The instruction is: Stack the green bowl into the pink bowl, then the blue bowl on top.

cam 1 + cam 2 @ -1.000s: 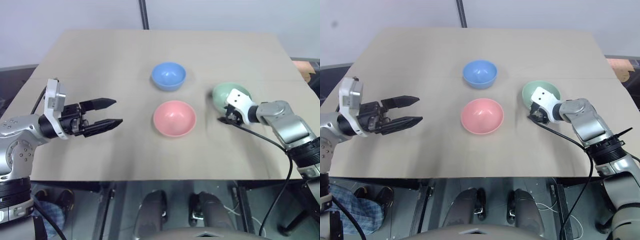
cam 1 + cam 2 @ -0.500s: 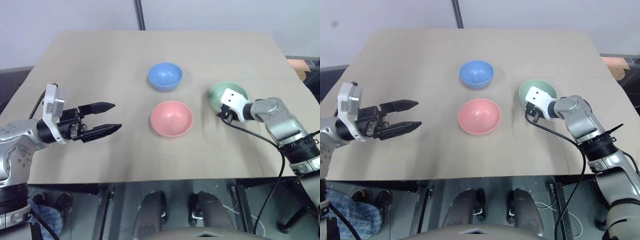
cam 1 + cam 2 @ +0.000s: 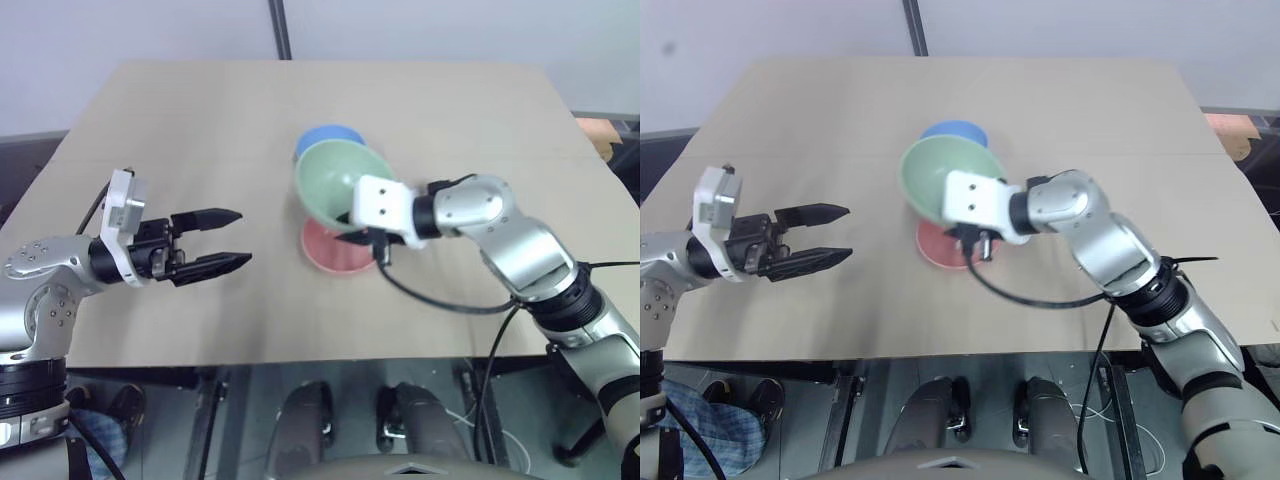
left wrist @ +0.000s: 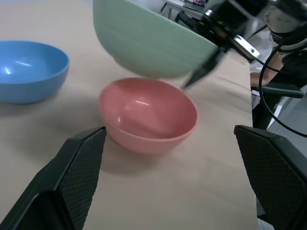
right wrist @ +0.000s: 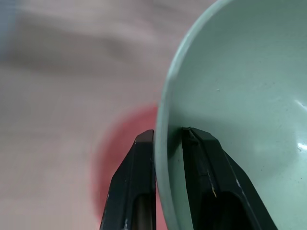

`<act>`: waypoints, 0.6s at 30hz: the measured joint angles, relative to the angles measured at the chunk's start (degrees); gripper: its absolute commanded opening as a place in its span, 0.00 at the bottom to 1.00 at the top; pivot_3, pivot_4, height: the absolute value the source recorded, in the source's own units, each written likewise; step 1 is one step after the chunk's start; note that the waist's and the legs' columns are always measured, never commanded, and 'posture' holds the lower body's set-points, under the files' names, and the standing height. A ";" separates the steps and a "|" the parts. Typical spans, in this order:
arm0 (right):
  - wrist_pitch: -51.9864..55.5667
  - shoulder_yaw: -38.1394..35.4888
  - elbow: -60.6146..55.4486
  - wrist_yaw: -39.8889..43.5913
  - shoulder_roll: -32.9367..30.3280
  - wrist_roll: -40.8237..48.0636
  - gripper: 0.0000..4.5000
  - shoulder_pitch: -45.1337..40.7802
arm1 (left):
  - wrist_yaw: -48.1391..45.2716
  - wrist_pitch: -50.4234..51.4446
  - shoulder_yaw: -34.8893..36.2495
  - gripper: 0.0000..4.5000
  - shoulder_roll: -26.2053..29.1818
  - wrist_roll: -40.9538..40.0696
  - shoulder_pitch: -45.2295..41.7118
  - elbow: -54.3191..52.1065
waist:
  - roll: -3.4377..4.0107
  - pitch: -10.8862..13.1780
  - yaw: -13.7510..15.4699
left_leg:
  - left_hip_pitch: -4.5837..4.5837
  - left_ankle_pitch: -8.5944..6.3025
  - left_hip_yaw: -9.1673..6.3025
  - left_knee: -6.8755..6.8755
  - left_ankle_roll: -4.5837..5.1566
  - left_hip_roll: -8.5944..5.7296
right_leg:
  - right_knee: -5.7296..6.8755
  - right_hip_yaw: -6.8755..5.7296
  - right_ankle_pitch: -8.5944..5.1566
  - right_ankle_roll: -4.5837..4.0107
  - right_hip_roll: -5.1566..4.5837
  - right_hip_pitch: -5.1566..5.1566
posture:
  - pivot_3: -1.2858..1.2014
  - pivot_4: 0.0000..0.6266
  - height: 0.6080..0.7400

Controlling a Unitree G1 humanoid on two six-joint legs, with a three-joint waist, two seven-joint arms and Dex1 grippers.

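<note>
green bowl (image 3: 340, 180): off the table since a second ago, now tilted in the air over pink bowl (image 4: 148, 115) | my right gripper (image 5: 168, 143): clamped on its rim | blue bowl (image 4: 29, 69): behind, untouched | left gripper (image 3: 235, 240): spread, idle | next: lower, nest it

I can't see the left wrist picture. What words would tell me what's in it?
A green bowl, gripped at its rim by the robot's right hand, hangs tilted just above a pink bowl on a tan table. A blue bowl sits beside them on the table, and the left hand's two black fingers stand wide open in front.
</note>
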 measured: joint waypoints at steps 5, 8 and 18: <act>0.78 5.23 -0.22 -0.12 2.31 -3.22 0.42 -0.50 | -0.46 -0.16 -1.56 1.00 0.04 0.47 -1.47 0.57 | 0.00 0.00 -0.06 | 0.00 0.00 0.00 0.01 0.00 0.00 | 0.02 0.00 0.00 0.00 0.00 0.00 | 0.52 0.24 1.00; 1.34 5.04 0.62 -1.88 4.08 -4.06 0.61 -1.21 | -0.47 -0.17 -1.78 1.00 0.04 0.48 -1.54 0.88 | 0.00 0.00 -0.12 | 0.01 0.00 0.01 0.01 0.00 0.01 | 0.03 0.00 0.00 0.00 0.01 -0.01 | 0.52 0.24 1.00; 15.51 -16.49 -3.33 -2.74 2.57 7.61 0.61 -1.90 | 0.62 -0.32 -2.05 1.00 -0.01 0.58 -2.02 0.75 | -0.04 -0.01 0.04 | -0.02 0.00 -0.01 -0.03 0.00 -0.01 | 0.02 -0.02 0.12 -0.21 -0.01 -0.03 | 0.52 0.24 1.00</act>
